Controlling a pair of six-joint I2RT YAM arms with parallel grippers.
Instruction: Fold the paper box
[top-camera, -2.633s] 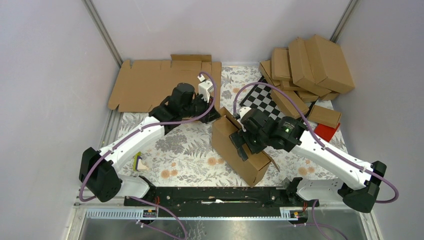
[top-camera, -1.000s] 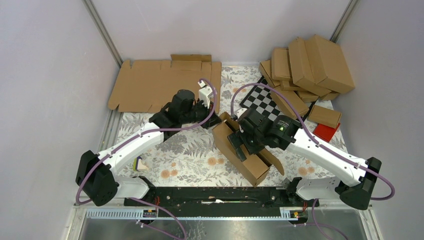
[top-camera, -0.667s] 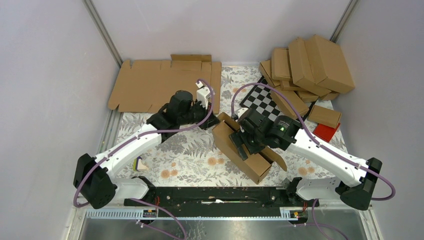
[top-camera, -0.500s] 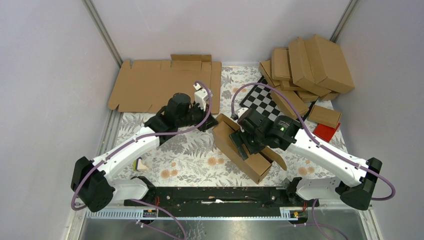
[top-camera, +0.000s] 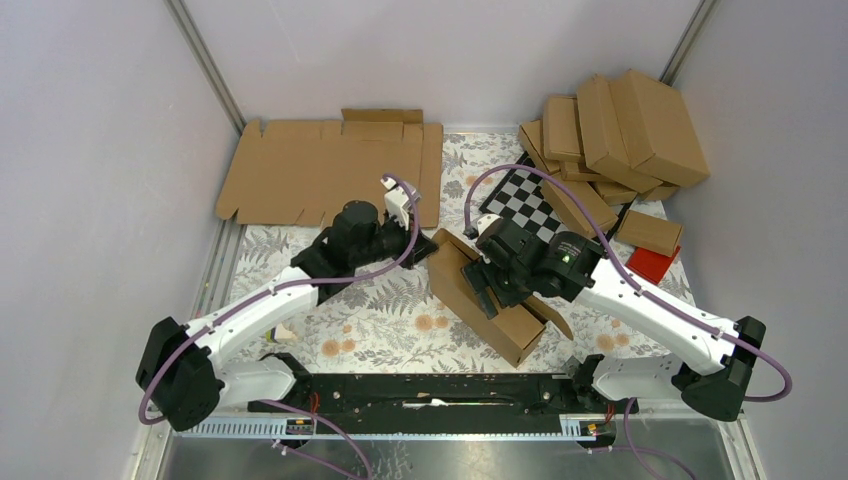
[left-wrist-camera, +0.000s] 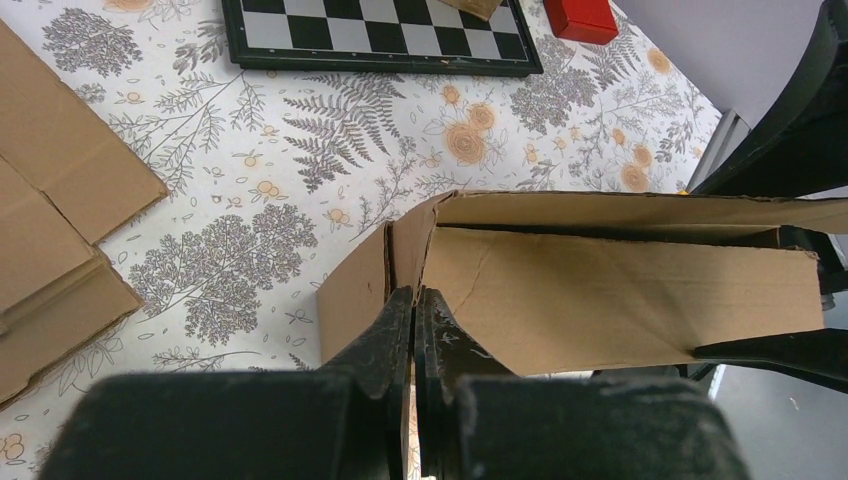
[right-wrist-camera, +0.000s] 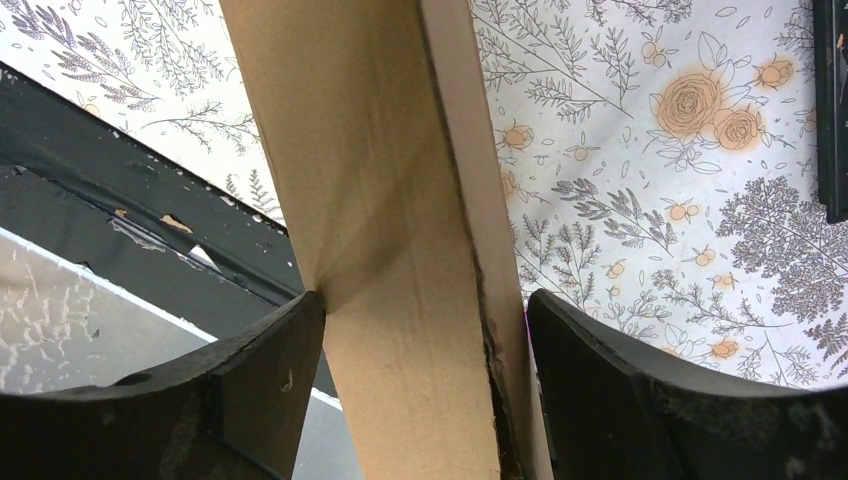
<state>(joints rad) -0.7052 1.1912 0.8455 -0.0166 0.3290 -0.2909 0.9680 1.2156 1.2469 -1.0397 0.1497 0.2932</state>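
The paper box (top-camera: 470, 300), a partly folded brown cardboard carton, lies at an angle in the middle of the floral mat. My right gripper (top-camera: 488, 288) reaches down over it from outside. In the right wrist view its fingers (right-wrist-camera: 270, 370) straddle a folded wall of the box (right-wrist-camera: 400, 200) and close on it from both sides. My left gripper (top-camera: 428, 250) is at the box's far left end. In the left wrist view it (left-wrist-camera: 413, 295) is shut on the thin cardboard edge at the end corner of the box (left-wrist-camera: 600, 300).
A flat cardboard sheet (top-camera: 320, 170) lies at the back left. Several folded boxes (top-camera: 620, 130) are stacked at the back right. A checkered board (top-camera: 525, 200) and a red block (top-camera: 652, 263) lie beside them. A black rail (top-camera: 420, 385) runs along the near edge.
The box has stayed much in place in my right gripper, and a flap has swung further out on its right side. My left arm has drawn back, its shut gripper staying at the box's end.
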